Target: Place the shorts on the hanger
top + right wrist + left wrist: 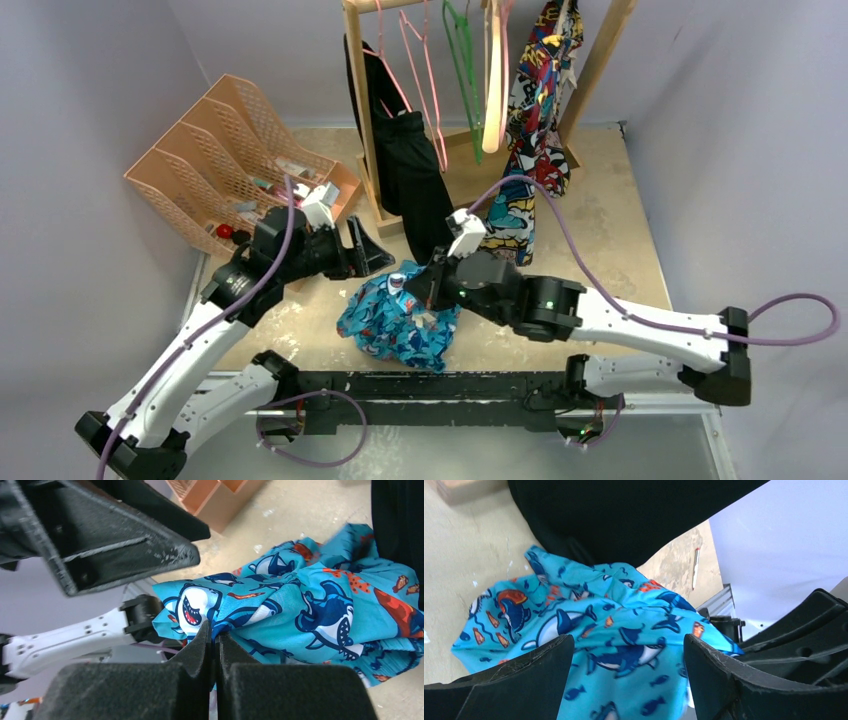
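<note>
The turquoise shark-print shorts [398, 322] lie bunched on the table near the front edge, and they fill the left wrist view [624, 630] and the right wrist view [310, 605]. My right gripper [422, 292] is shut on a fold at the top of the bunch [216, 636]. My left gripper [365, 250] is open just left of and above the shorts; its fingers [524, 680] stand wide apart with the fabric showing between them, not touching. The pink hanger [425, 85] hangs empty on the wooden rack at the back.
The rack [362, 110] also holds a black garment [412, 175], a green hanger [462, 70], a cream hanger [493, 95] and a comic-print garment [535, 120]. An orange file holder [235, 150] stands at the back left. The black garment hangs just behind the shorts [624, 515].
</note>
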Motion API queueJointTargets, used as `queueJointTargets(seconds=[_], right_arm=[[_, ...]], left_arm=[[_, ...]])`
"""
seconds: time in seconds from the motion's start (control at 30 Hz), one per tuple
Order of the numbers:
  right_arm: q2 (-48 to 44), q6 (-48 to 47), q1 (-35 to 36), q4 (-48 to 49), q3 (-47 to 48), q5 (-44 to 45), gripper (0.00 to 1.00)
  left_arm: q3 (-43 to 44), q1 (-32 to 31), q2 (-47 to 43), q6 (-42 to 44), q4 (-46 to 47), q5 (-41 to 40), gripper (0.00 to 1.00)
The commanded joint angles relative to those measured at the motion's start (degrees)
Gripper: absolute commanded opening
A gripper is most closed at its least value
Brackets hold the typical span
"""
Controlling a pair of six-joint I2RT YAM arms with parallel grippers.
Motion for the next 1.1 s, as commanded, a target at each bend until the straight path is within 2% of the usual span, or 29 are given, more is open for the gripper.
queueJointTargets(seconds=[0.0,0.07,0.23,0.33,0.4,0.5,0.57,0.7,0.9,1.07], right_arm=[[4.5,3.1,0.1,0.9,1.8,5.6,0.0],[6.3,3.7,-0.6,0.6,2.2,6.8,0.0],[10.0,1.7,-1.6,4.3,2.8,1.7,0.0],[13.8,-1.1,-1.6,6.3,3.8,-0.6,0.01],[16.5,-4.1,-1.6,7.4,5.4,-3.1,0.13],[20.4,-6.2,-1.6,5.0,9.5,-6.0,0.24],[22.1,-5.9,-1.6,1.5,11.4,-6.3,0.33],[21.3,-2.9,-1.6,-3.7,10.6,-7.9,0.44],[14.7,7.1,-1.6,-11.8,5.4,-8.1,0.5],[9.7,13.7,-1.6,-16.7,2.5,-4.4,0.53]], left_arm=[[-2.9,-0.1,1.1,-1.1,2.4,3.8,0.79],[-3.7,0.0,2.0,-0.6,0.3,0.6,0.79],[2.1,0.0,7.0,1.1,-15.4,-21.3,0.77],[4.8,-0.1,6.7,0.5,-17.0,-26.8,0.77],[6.3,0.0,6.0,0.2,-17.7,-28.9,0.76],[9.4,0.0,6.5,-0.8,-20.5,-31.6,0.76],[10.2,0.0,6.2,-1.0,-20.9,-31.6,0.76],[10.4,-0.1,5.4,-0.9,-20.0,-29.0,0.75],[8.2,-0.1,5.0,0.2,-15.8,-20.5,0.73],[4.2,-0.1,5.8,1.1,-9.5,-9.3,0.72]])
